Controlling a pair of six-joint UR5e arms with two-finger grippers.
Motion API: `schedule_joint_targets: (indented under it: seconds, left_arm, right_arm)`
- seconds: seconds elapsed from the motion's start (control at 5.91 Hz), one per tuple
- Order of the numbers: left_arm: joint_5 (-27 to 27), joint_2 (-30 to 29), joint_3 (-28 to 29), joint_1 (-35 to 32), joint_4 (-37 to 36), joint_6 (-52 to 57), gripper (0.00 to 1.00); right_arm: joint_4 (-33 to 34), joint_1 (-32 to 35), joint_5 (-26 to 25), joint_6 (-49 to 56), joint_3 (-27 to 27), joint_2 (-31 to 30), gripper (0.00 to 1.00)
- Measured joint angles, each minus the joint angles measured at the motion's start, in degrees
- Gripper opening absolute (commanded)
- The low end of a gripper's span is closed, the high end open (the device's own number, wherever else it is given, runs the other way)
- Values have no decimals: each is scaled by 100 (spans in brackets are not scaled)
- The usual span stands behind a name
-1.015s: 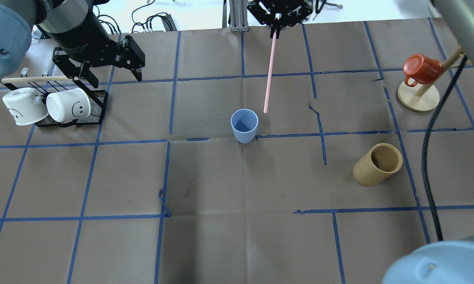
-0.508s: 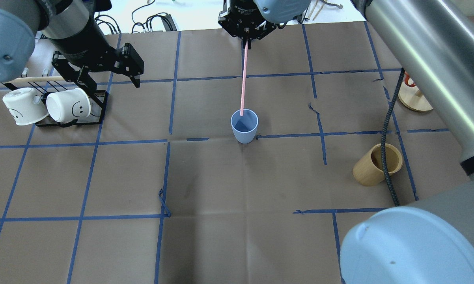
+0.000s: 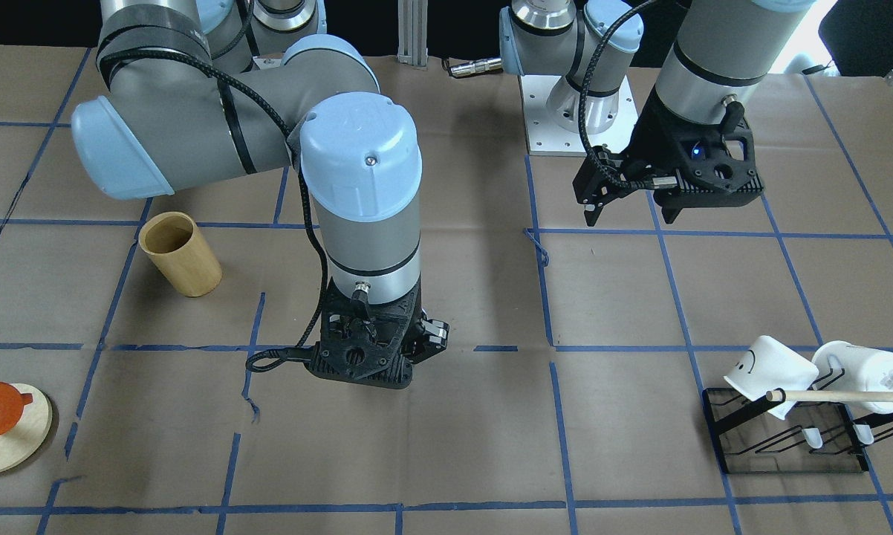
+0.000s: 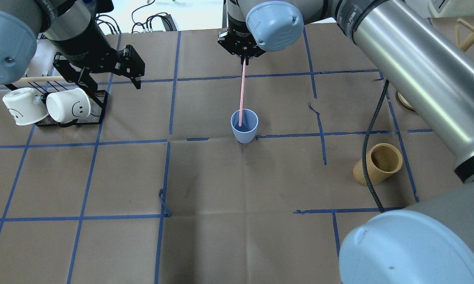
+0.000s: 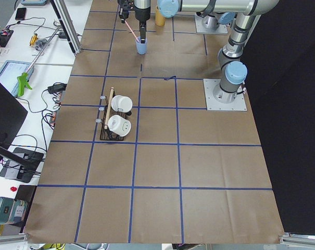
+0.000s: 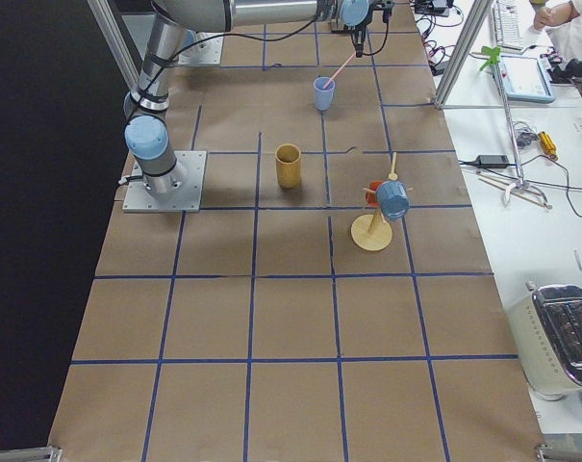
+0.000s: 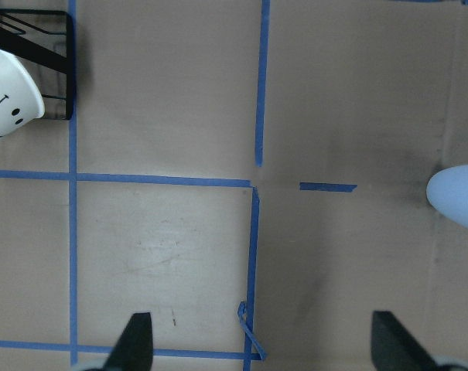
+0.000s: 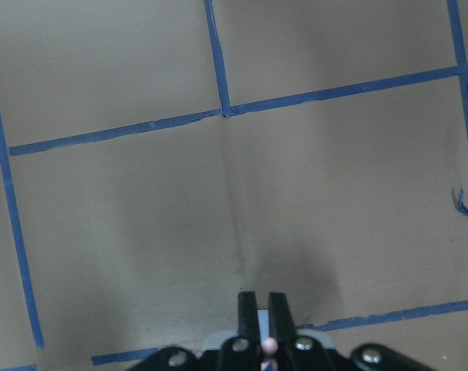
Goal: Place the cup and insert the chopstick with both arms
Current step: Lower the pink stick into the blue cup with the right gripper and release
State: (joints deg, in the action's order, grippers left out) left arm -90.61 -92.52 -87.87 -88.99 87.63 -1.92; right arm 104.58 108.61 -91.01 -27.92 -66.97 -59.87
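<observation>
Hovering at 10 o'clock from the cup [image 4: 243, 135], left gripper [image 4: 114, 80] is spread wide and empty beside the rack [image 4: 102, 96]; likely keeping clear, its cup job done. Cup stands upright mid-table. Chopstick [image 4: 242, 92] tip sits inside it, leaning toward 12 o'clock. Right gripper [image 4: 244, 60] pinches the top end, so its fingers clear the rim.

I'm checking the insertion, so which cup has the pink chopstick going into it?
The light blue cup mid-table: the pink chopstick, held by the right end effector, dips into its mouth. The tan wooden cup and white smiley cups have none.
</observation>
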Motion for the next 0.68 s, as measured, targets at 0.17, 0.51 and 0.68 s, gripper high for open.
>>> schedule_joint_targets:
  seconds: [0.17,0.51,0.68]
  left_arm:
    - [-6,6,3,-6,17,-1,99]
    - [-2,6,6,-12,21,-1,99]
    - [-3,6,6,-13,24,-1,99]
  right_arm:
    - [-20,2,-35,24,-83,-11,72]
    - [23,1,-53,72,-172,-19,100]
    - [24,-32,-44,105,-158,-75,100]
